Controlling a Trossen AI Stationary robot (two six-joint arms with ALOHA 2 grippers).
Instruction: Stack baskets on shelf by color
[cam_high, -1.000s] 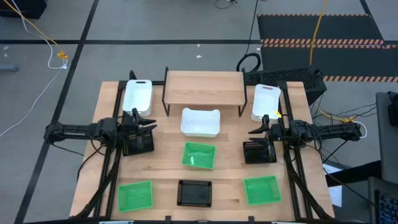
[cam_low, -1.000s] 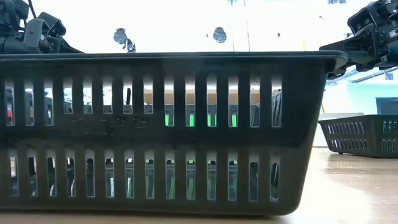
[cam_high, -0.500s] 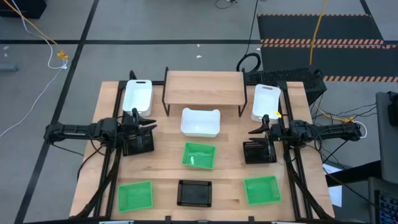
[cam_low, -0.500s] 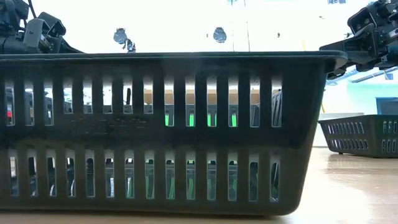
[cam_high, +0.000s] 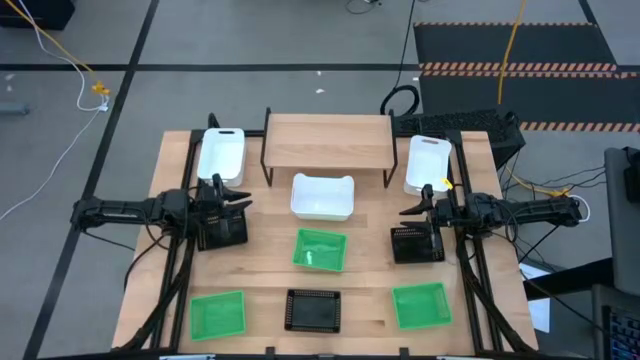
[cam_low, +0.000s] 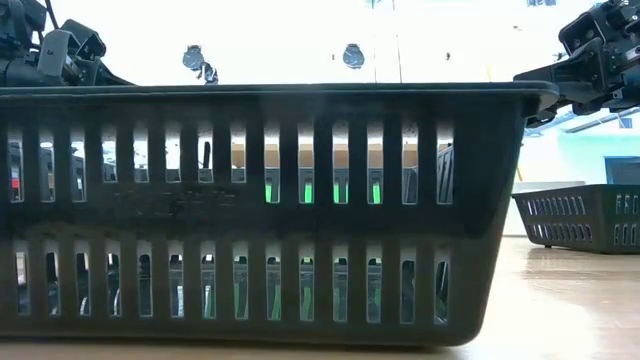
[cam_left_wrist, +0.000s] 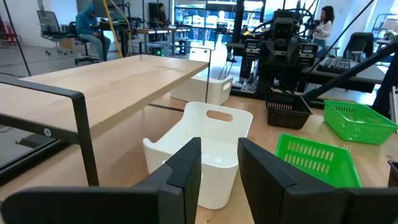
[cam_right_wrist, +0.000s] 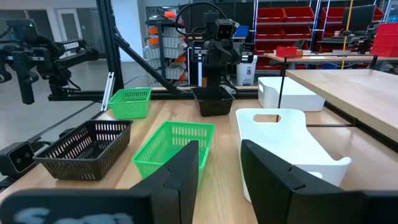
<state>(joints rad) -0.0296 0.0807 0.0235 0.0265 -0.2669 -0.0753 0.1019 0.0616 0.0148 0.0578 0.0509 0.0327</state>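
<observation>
The left gripper (cam_high: 238, 200) hovers over the left side of the table, fingers parted with a narrow gap and nothing between them, directly above a black mesh basket (cam_high: 222, 231). The right gripper (cam_high: 410, 209) mirrors it on the right side, fingers likewise slightly apart and empty, above a second black mesh basket (cam_high: 416, 244). Between the two grippers, a white basket (cam_high: 322, 196) sits at table centre, just in front of the shelf (cam_high: 327, 142), whose top board carries nothing. Two further white baskets flank the shelf: one at the left rear (cam_high: 221, 154), one at the right rear (cam_high: 429, 162). A green mesh basket (cam_high: 320, 250) lies in front of the central white one. Along the front edge stand a green basket (cam_high: 217, 314), a third black basket (cam_high: 313, 310) and another green basket (cam_high: 420, 305). In the low view, the front black basket (cam_low: 270, 210) fills most of the picture.
</observation>
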